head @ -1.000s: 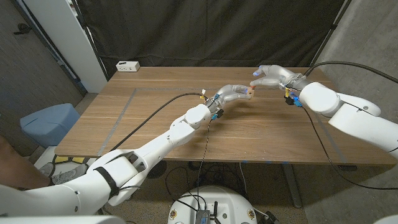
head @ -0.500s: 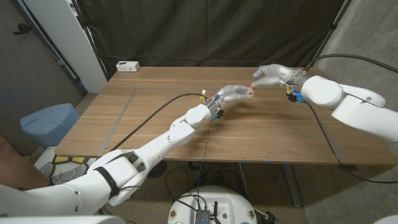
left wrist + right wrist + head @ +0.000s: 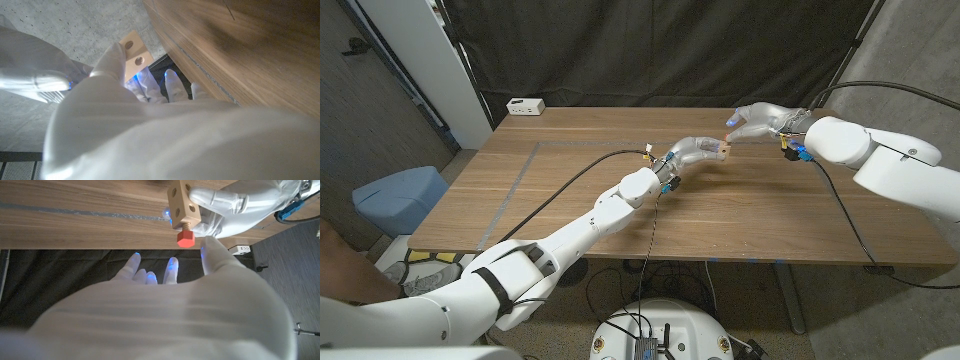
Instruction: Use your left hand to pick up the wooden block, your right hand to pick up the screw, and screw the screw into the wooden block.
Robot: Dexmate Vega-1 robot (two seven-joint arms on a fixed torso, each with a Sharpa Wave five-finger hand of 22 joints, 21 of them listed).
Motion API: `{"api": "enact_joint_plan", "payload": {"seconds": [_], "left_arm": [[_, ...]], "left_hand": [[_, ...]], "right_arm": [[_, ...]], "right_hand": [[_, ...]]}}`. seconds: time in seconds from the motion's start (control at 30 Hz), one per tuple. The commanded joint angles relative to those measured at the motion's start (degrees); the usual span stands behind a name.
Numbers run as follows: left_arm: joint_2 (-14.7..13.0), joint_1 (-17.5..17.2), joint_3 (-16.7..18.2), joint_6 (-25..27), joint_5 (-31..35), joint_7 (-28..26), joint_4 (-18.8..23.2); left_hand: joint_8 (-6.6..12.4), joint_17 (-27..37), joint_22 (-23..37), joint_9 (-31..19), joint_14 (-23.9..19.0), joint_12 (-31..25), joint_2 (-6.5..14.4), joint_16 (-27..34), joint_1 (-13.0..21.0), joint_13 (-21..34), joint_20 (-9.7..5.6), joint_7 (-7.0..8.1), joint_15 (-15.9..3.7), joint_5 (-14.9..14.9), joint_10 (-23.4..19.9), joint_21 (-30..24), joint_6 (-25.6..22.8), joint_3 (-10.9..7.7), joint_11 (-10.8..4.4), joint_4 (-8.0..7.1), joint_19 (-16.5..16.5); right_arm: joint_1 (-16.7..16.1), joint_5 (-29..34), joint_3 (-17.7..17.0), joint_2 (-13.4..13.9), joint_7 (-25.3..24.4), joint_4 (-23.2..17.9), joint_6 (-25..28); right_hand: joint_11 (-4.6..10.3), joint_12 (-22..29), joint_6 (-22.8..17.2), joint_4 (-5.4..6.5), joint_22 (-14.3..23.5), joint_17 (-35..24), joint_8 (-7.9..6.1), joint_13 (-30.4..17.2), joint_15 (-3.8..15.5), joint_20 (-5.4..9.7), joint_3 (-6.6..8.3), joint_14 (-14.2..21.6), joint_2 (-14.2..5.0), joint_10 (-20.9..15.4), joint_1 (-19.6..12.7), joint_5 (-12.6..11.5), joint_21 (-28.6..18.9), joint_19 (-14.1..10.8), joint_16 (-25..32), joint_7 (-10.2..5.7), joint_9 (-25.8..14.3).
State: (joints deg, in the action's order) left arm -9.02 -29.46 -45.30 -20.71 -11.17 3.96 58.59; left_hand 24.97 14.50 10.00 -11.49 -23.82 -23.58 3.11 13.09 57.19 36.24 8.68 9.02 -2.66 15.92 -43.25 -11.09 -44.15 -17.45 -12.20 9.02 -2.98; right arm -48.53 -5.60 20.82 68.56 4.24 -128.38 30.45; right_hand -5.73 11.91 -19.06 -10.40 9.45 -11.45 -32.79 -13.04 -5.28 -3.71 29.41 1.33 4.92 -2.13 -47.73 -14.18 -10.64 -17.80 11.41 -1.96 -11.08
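From the head camera, the left hand (image 3: 697, 150) held 1 pale square wooden block (image 3: 723, 150) above the brown wooden surface (image 3: 570, 190), with the right hand (image 3: 752, 122) just beside it, fingers spread and empty.

At the right wrist, 1 red hex-headed screw (image 3: 185, 238) sat in the block (image 3: 182, 205); turning it squarely seemed the priority.

At the left wrist, 2 holes showed in the block (image 3: 135, 50).
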Motion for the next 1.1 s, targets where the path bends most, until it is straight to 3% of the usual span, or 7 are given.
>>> {"api": "enact_joint_plan", "payload": {"seconds": [0.03, 0.5, 1.1], "left_arm": [[0.2, 0.1, -0.1, 0.1, -0.1, 0.3, -0.3], [0.3, 0.6, -0.3, 0.0, -0.1, 0.9, -0.8], [-0.1, 0.3, -0.2, -0.3, -0.2, 1.2, -0.4]], "left_hand": [[0.34, 0.1, 0.3, -1.0, -0.4, -0.4, 1.4, 0.0, -0.8, 0.2, 0.09, 0.59, -4.79, 0.2, -0.6, -0.3, -2.6, -0.29, -0.13, -0.33, -0.3], [0.3, 0.1, 0.3, -1.0, -0.4, -0.4, 1.4, 0.0, -0.9, 0.2, 0.07, 0.49, -4.76, 0.2, -0.6, -0.3, -2.5, -0.29, -0.12, -0.4, -0.3], [0.27, 0.1, 0.3, -1.0, -0.4, -0.3, 1.4, 0.0, -0.6, 0.3, 0.1, 0.6, -4.85, 0.3, -0.6, -0.3, -2.5, -0.29, -0.16, -0.23, -0.3]], "right_arm": [[1.8, 1.6, 1.2, 0.9, 3.2, 0.9, -0.7], [4.6, 5.0, 2.9, 2.6, 8.8, 2.2, -4.0], [6.3, 9.4, 3.8, 2.0, 12.8, 3.7, -6.1]], "right_hand": [[0.95, -0.1, -1.1, -0.09, 0.3, 0.1, -0.23, 0.0, 0.81, 0.21, 0.79, 0.1, 0.16, 0.2, -1.5, -0.1, -0.3, -0.4, -0.1, -0.86, -0.3], [2.14, -0.2, -0.8, 0.03, 0.3, 0.2, 0.51, 0.1, 2.38, 0.47, 1.0, -0.6, 0.96, 0.9, -3.1, 0.3, -0.2, -0.1, -0.2, -2.83, -0.3], [4.12, 0.0, -2.5, 0.22, 0.3, 0.2, 0.5, 0.1, 4.08, 1.41, 1.27, -0.1, 1.43, 0.5, -4.8, 1.1, -0.5, -0.8, 0.1, -5.37, -0.5]]}}
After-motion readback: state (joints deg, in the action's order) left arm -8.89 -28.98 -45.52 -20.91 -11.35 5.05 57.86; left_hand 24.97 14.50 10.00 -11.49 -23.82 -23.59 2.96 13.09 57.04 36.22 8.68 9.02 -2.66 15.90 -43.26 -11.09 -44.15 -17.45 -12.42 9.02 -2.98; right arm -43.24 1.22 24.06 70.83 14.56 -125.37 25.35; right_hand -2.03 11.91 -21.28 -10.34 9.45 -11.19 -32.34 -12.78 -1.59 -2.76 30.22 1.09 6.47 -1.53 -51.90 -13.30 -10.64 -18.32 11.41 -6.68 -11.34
